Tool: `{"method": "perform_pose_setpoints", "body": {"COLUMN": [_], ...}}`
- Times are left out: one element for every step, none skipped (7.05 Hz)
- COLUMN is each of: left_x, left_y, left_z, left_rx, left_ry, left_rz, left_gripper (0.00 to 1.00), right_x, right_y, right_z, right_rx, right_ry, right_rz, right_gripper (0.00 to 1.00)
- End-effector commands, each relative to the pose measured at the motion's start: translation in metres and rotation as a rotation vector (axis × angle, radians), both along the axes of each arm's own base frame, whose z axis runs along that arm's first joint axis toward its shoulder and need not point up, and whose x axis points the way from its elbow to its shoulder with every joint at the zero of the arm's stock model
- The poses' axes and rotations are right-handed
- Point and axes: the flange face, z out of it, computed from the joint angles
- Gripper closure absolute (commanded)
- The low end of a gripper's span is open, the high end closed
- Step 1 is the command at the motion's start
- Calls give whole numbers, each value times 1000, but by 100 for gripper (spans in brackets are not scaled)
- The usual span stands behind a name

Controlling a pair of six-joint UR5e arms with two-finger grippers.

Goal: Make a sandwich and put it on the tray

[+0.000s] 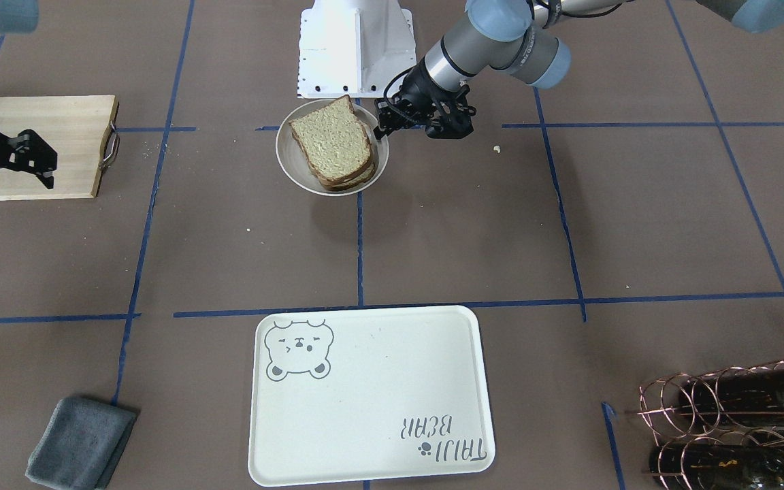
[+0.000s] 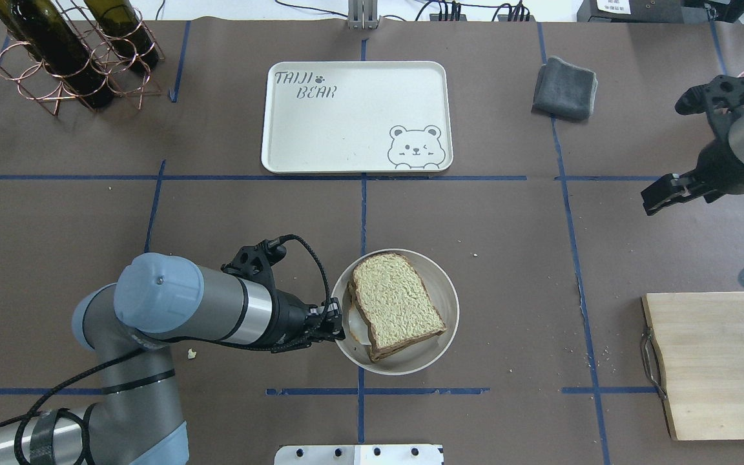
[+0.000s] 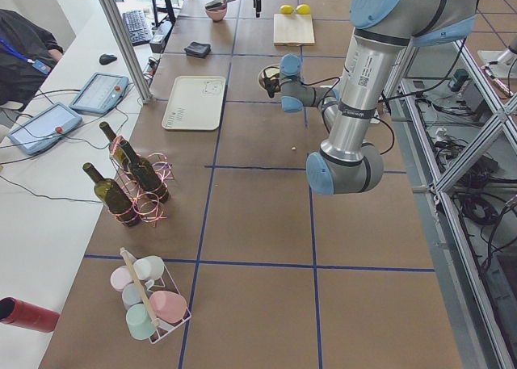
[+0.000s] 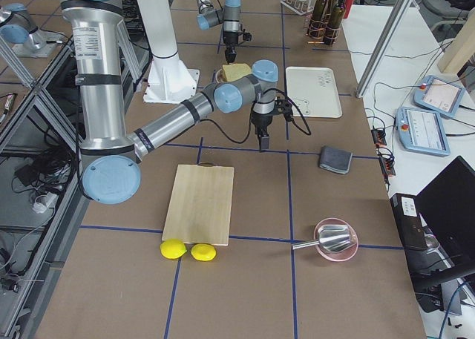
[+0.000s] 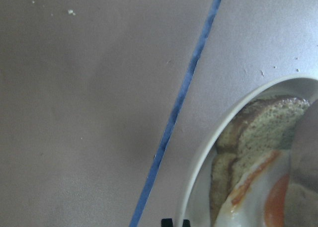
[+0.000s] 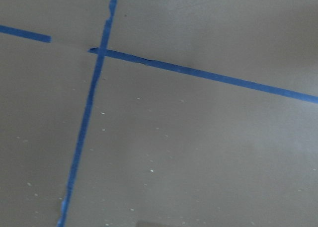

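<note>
— Where has your sandwich got to?
— Your sandwich (image 2: 396, 303) is stacked on the round plate (image 2: 444, 290), near the middle of the table on the robot's side. The egg (image 5: 258, 199) shows between the slices. Your tray (image 2: 346, 129) lies on the far side, well apart.
— And your claws?
— The left gripper (image 2: 338, 323) is pinched narrow on the plate's left rim. The right gripper (image 1: 9, 180) hangs spread wide, holding nothing, near the wooden board (image 2: 721, 361) on the right.

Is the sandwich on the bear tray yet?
No, the sandwich sits on the round plate, well apart from the tray.
</note>
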Motion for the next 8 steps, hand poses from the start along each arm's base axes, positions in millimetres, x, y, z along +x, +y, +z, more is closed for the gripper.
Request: {"method": "perform_pose_setpoints", "body": {"left_x": [-24,-27,-26,-26,-23,-18,-13,-6], "left_y": [-70,-103,-127,-147,-170,-190,-206,-222], "left_z": [12,5,-4,-6,-9,-8,-4,2], "left_rx": [-20,-27,-31,-26,-37,-58,-83,-139], "left_ry": [-35,-51,-73,-91,-103,-121,-140,-155], "left_rz": [-81,-125,-131,-139,-162,-182,-197,-222], "left_gripper": [100,100,100,100,100,100,100,100], "right_x": [75,104,142,175,199,206,207,207], "right_y": [-14,-18,-22,-23,-24,-22,-21,-18], "right_z": [65,97,131,177,202,202,206,208], "right_rx": [-13,-5,7,0,6,4,-10,-59], "right_ry": [-22,-26,-20,-38,-65,-67,-64,-59], "right_rz": [-41,-70,-87,-117,-128,-109,-102,-49], "right_gripper": [0,0,0,0,0,0,0,0]}}
